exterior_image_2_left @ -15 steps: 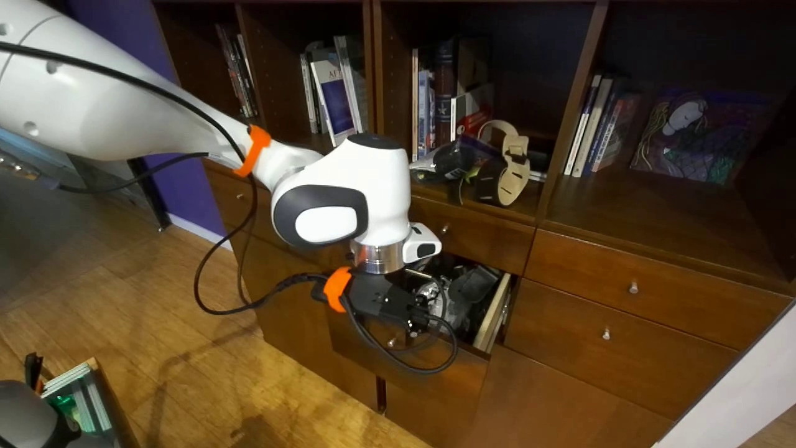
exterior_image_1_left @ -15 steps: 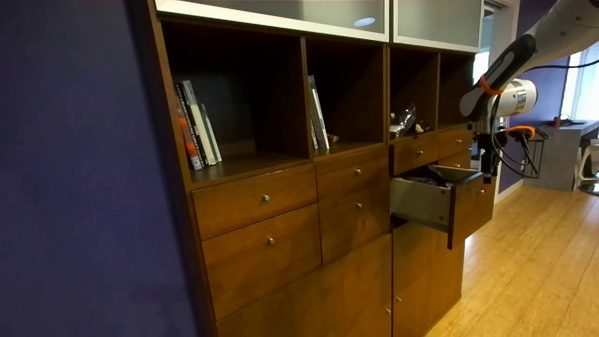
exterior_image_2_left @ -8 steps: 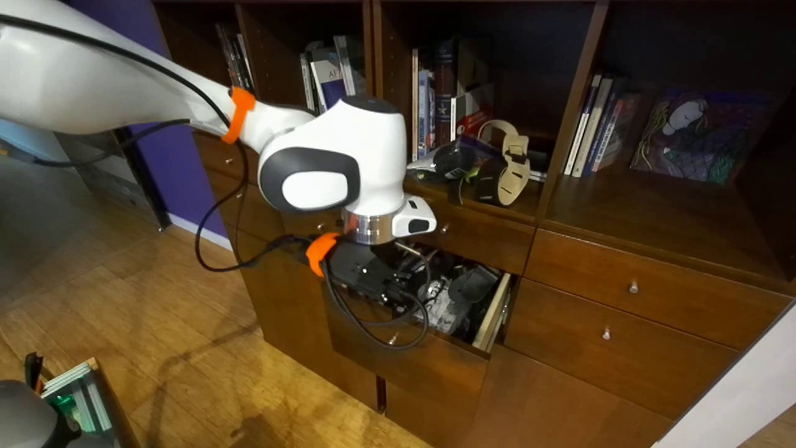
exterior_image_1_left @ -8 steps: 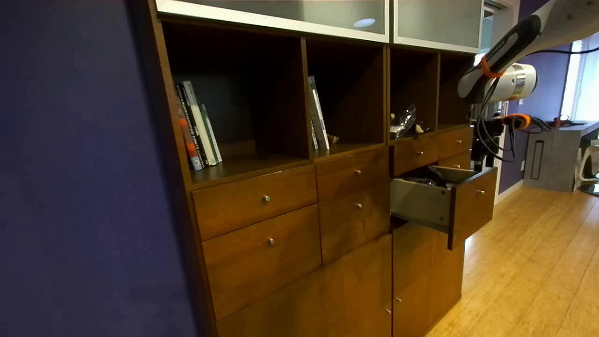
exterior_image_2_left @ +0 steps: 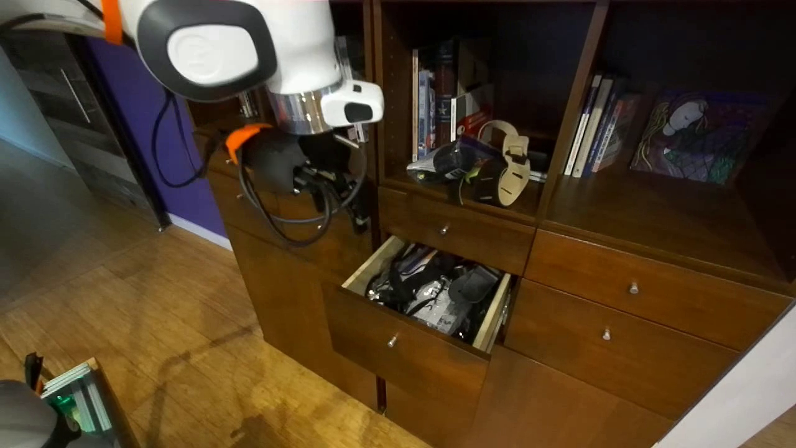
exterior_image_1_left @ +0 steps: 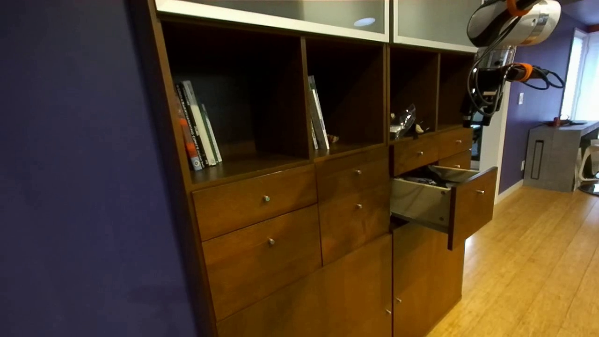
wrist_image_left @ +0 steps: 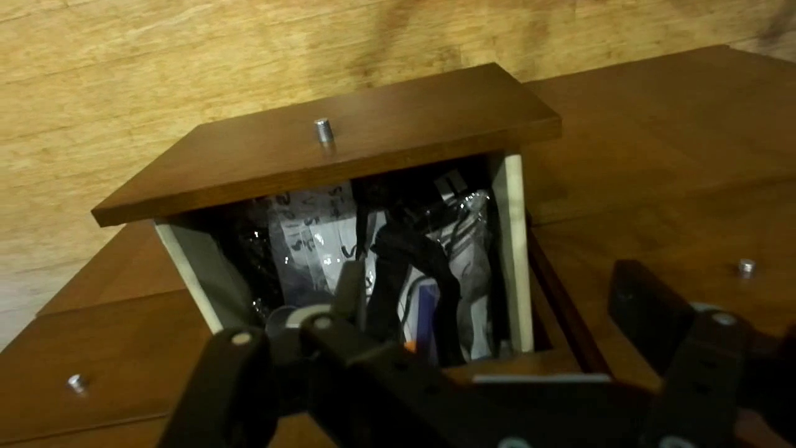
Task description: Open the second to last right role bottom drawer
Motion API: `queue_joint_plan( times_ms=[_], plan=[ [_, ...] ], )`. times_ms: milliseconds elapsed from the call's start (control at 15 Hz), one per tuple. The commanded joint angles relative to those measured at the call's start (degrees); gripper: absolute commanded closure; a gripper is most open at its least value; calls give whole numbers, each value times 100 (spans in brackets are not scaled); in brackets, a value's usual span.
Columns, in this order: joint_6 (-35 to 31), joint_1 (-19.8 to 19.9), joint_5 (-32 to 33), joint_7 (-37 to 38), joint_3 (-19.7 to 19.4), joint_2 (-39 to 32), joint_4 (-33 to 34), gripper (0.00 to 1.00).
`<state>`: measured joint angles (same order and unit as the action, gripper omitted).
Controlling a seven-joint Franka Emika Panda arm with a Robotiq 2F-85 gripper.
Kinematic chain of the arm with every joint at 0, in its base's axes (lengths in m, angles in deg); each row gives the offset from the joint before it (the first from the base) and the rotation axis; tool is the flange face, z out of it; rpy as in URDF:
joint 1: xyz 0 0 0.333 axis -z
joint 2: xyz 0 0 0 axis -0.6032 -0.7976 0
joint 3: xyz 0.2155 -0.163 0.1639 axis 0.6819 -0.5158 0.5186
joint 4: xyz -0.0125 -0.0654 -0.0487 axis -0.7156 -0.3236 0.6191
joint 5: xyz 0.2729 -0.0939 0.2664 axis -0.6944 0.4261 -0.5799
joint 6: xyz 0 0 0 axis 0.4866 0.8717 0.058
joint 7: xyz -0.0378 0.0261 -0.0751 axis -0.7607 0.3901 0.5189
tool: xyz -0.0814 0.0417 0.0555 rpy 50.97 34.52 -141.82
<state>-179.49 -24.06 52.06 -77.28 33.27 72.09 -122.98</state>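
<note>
The drawer point(exterior_image_2_left: 429, 366) stands open, its knob point(exterior_image_2_left: 392, 341) facing out. In an exterior view it lies at 5 o'clock from the jaws, which are spread apart, well above it. Inside, in the wrist view, a clear bag point(wrist_image_left: 317, 242) with writing lies at about 9 o'clock from a black strap point(wrist_image_left: 415, 247). In an exterior view, books point(exterior_image_2_left: 425, 112) stand at 12 o'clock from the drawer.
</note>
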Motion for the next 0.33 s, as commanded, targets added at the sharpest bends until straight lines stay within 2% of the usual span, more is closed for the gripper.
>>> queue_joint_plan(
  times_ms=[0, 267],
  plan=[
    [93, -155, 29, 104, -87, 186, 11, 0],
    [114, -179, 32, 122, -108, 247, 5, 0]
  ],
)
